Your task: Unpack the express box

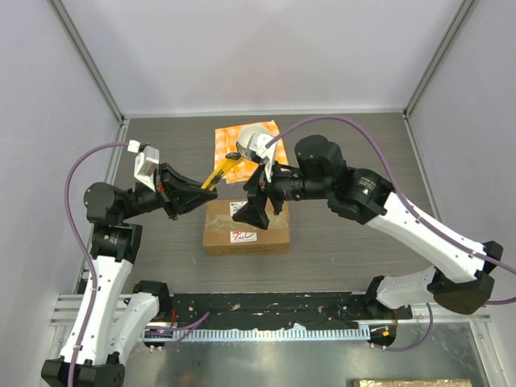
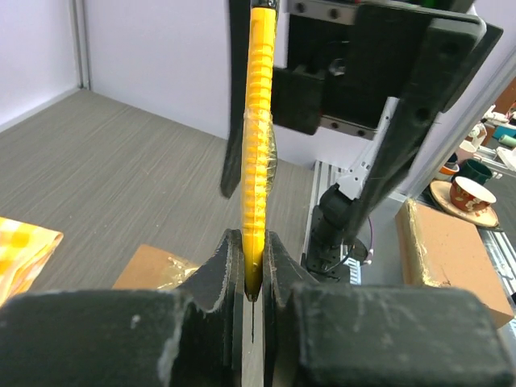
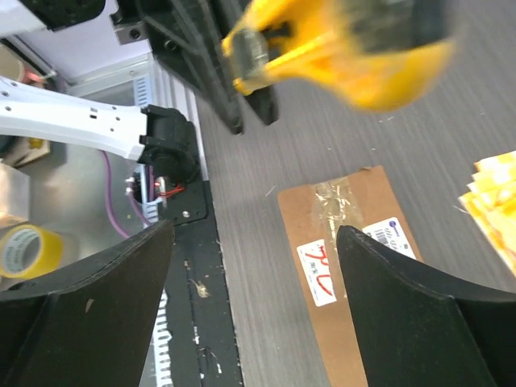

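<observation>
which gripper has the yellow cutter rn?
The left gripper: its fingers are shut on the yellow cutter. The right gripper is open and empty, over the express box.

A grey wood-grain tabletop (image 1: 177, 258) sits enclosed by plain pale lilac-white wall panels (image 1: 258, 48), joined at the corners by slim aluminium frame posts (image 1: 85, 55), under even light.

Light is bright and even, shadows soft. In the right wrist view the yellow tool (image 3: 347, 48) at the top is blurred; tape (image 3: 339, 193) on the box (image 3: 310, 222) glints.
</observation>
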`<state>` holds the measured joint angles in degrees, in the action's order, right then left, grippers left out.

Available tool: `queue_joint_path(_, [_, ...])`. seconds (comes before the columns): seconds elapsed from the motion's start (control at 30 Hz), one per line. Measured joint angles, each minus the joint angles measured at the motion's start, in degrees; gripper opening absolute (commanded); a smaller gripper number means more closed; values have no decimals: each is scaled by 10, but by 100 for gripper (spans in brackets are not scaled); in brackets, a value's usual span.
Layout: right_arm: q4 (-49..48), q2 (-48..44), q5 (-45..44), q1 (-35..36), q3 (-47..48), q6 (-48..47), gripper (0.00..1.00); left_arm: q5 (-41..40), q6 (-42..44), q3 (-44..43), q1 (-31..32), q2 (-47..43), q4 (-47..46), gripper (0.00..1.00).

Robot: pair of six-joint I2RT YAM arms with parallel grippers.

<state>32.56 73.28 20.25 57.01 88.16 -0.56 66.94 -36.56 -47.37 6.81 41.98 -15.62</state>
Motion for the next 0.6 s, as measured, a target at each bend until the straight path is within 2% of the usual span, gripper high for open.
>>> queue_joint_path(0.17, [-24,56,98,-68,38,40,85,-3,-14,8,0,-9,-10,0])
queue_joint_path(0.3, [-67,66,144,-109,41,74,87,-7,-25,15,0,-10,-15,0])
queue_joint_path(0.6, [-157,69,208,-104,42,121,86,-20,-38,26,4,-5,-15,0])
